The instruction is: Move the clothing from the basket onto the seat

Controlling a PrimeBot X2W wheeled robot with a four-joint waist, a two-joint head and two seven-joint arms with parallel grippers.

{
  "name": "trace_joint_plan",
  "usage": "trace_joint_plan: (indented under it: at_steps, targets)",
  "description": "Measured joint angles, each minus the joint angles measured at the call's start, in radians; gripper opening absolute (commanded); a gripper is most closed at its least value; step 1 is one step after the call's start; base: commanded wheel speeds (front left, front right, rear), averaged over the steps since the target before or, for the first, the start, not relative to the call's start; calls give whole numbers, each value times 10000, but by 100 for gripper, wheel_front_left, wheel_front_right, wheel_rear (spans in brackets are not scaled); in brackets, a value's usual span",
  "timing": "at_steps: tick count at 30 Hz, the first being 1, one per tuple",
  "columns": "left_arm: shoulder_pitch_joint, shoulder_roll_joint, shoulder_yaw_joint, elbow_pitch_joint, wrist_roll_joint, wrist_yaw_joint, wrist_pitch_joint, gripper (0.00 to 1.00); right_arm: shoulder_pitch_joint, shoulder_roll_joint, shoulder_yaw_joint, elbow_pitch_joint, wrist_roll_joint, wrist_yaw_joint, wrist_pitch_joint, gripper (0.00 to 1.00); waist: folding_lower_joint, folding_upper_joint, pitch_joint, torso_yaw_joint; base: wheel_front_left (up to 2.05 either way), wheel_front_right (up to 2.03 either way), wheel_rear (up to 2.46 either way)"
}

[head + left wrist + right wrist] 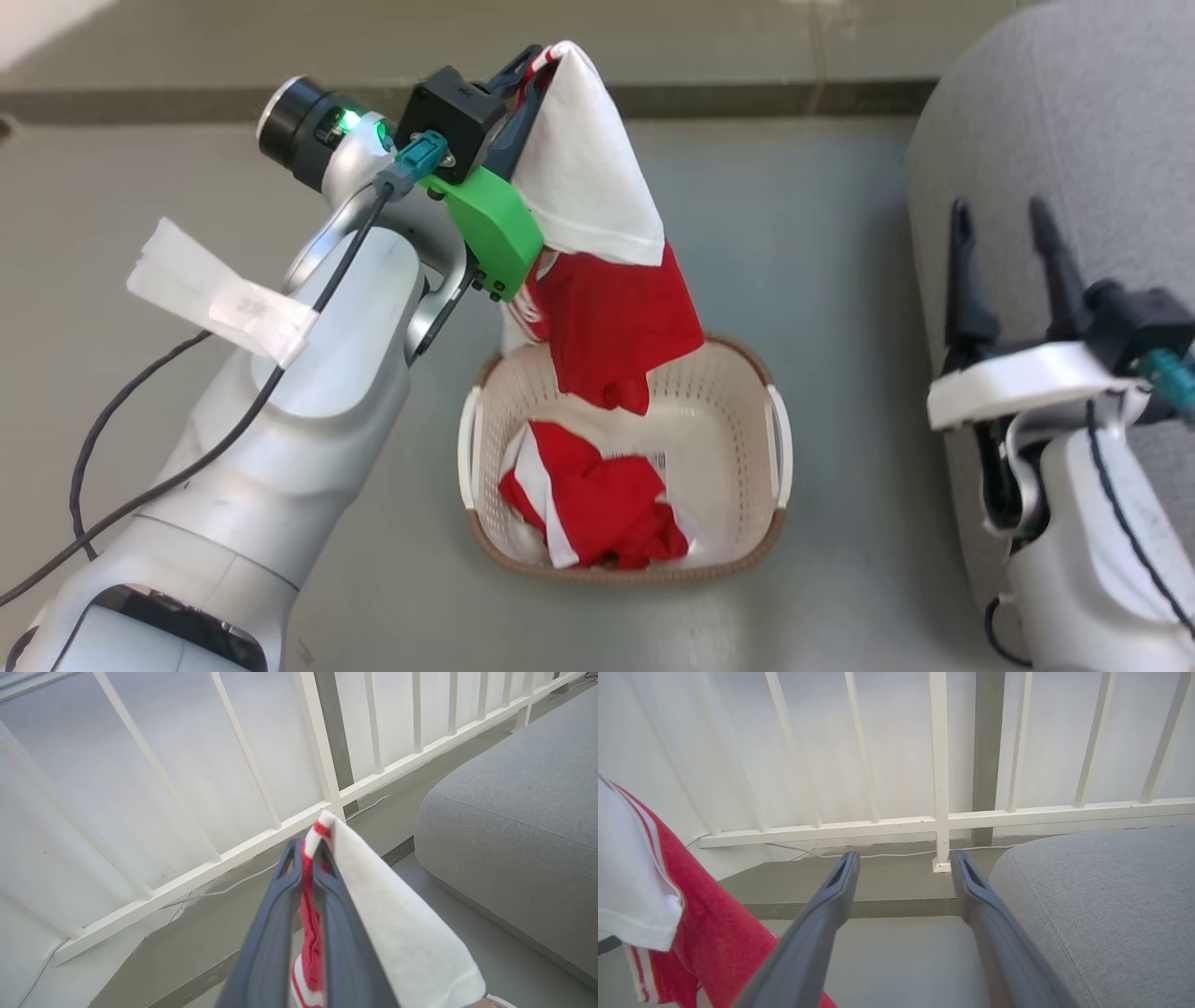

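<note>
– Grey-green floor (822, 308) runs across the head view. What stands on it?
– The basket (719, 401), at lower centre, cream with a brown rim. A crumpled garment (597, 509), red and white, lies in its lower-left part, next to the label sticker (658, 460) on the bottom.
– And the arm on the left?
– The left forearm (327, 373) rises from the lower left corner toward the upper middle. It has a strip of tape (215, 299) stuck to it and a green bracket (490, 229) at the wrist. The left gripper (537, 61) points up the frame, its jaws pinched on the top of a hanging garment (597, 187). That one is white above and red below, and its lowest fold dangles over the upper part of the basket, above the crumpled garment.
– The other side?
– The right gripper (997, 210) sits at the right edge, fingers pointing up and spread wide, holding nothing. The grey sofa (1074, 112) is behind it.
– Left wrist view next.
– A white railing (327, 802) crosses the background, with the sofa (523, 812) at right. The left gripper (308, 854) has both fingers pressed together on a red seam of the hanging garment (402, 914). The garment's white panel drapes off to the lower right.
– And the right wrist view?
– The same railing (941, 821) stands at the back, with floor (906, 961) below it. The right gripper (903, 858) has its fingers parted and nothing between them. The sofa (1101, 896) lies at lower right, and the hanging garment (705, 933) shows at the left edge.
</note>
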Motion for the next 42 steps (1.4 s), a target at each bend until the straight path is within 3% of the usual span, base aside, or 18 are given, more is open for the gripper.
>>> trace_joint_plan:
  at_steps: [13, 21, 42]
  targets:
    - [459, 0, -395, 194, -765, 0, 706, 0, 1006, 54, 901, 974, -79, 466, 2, 100, 0, 0, -2042, -45, 0, 0, 0]
    - [574, 0, -623, -297, -1406, 0, 1097, 0, 1159, 54, 2151, 1580, -539, 928, 2, 100, 0, 0, -2976, -168, 0, 0, 0]
    - [540, 0, -1369, -1620, -1939, 374, 1448, 0, -364, 36, 4730, 3348, -723, 1218, 267, 100, 0, 0, -3191, 9, 0, 0, 0]
